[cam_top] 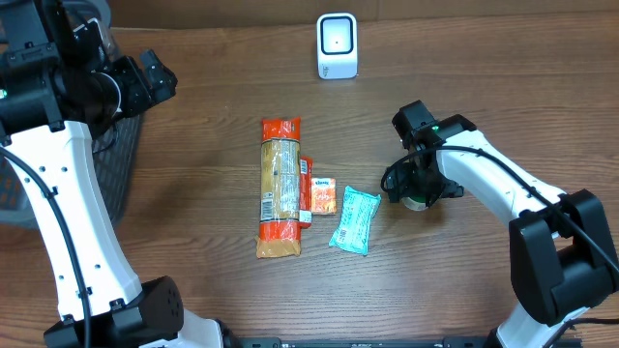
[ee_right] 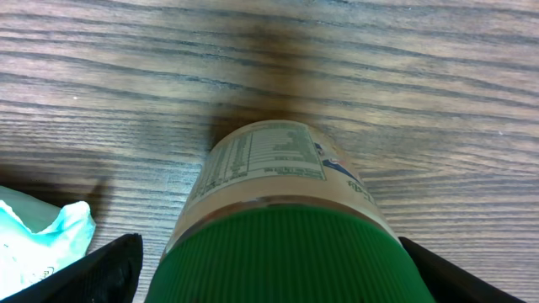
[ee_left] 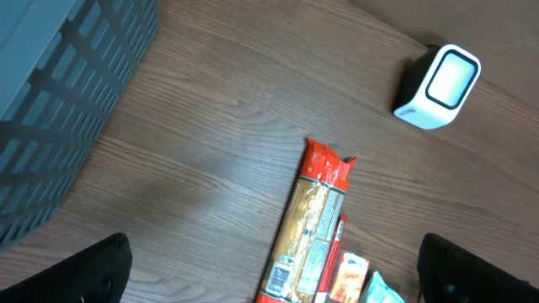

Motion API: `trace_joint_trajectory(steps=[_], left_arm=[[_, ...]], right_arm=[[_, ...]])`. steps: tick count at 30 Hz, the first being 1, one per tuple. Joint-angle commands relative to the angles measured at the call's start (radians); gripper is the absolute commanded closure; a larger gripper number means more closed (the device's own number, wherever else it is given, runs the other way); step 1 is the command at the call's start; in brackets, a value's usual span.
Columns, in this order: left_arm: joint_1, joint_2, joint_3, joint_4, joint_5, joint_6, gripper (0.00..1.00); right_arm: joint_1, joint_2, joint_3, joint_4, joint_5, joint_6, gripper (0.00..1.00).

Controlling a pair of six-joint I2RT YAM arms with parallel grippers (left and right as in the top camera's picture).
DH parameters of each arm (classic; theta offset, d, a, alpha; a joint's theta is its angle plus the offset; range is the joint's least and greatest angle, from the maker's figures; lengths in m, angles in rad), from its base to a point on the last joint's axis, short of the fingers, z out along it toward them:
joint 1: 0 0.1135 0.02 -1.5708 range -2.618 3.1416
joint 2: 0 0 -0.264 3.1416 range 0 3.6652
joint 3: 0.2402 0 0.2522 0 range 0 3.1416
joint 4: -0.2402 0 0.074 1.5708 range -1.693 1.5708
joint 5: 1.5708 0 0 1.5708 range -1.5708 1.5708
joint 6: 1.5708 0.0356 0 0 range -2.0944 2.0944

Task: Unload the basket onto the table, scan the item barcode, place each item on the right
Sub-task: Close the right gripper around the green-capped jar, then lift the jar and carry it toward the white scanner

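Right wrist: jar [ee_right: 282, 194] stands upright between the wide-spread right fingers [ee_right: 101, 273], contact unclear; left fingers [ee_left: 93, 273] wide apart, empty, farther off.

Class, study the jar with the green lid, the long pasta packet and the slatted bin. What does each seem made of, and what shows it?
Jar lid: probably plastic, matte green, with a finely ribbed side.
Jar body: paper-looking printed label; the wall beneath is hidden.
Pasta packet: thin glossy film, seemingly clear middle showing yellow strands, crimped ends.
Bin: likely moulded grey plastic, with a slatted wall.
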Motion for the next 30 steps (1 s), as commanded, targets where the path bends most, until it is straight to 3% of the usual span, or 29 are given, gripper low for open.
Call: trace_joint_trajectory(steps=[1, 8, 14, 21, 30], left_arm=[[-0.006, 0.009, 0.002, 0.0, 0.008, 0.019, 0.0], [-0.006, 0.009, 0.002, 0.001, 0.008, 0.018, 0.01], [-0.006, 0.009, 0.002, 0.0, 0.008, 0.019, 0.01], [-0.006, 0.009, 0.002, 0.001, 0.008, 0.018, 0.0], [-0.007, 0.009, 0.002, 0.0, 0.008, 0.018, 0.01]], right_arm=[[0.003, 0.003, -0.006, 0.005, -0.002, -0.001, 0.09], [0.003, 0.003, -0.006, 0.006, 0.002, -0.001, 0.16], [0.003, 0.003, -0.006, 0.009, 0.002, 0.0, 0.3], [0.003, 0.003, -0.006, 0.003, 0.002, 0.0, 0.22], [0.003, 0.003, -0.013, 0.004, 0.001, 0.023, 0.21]])
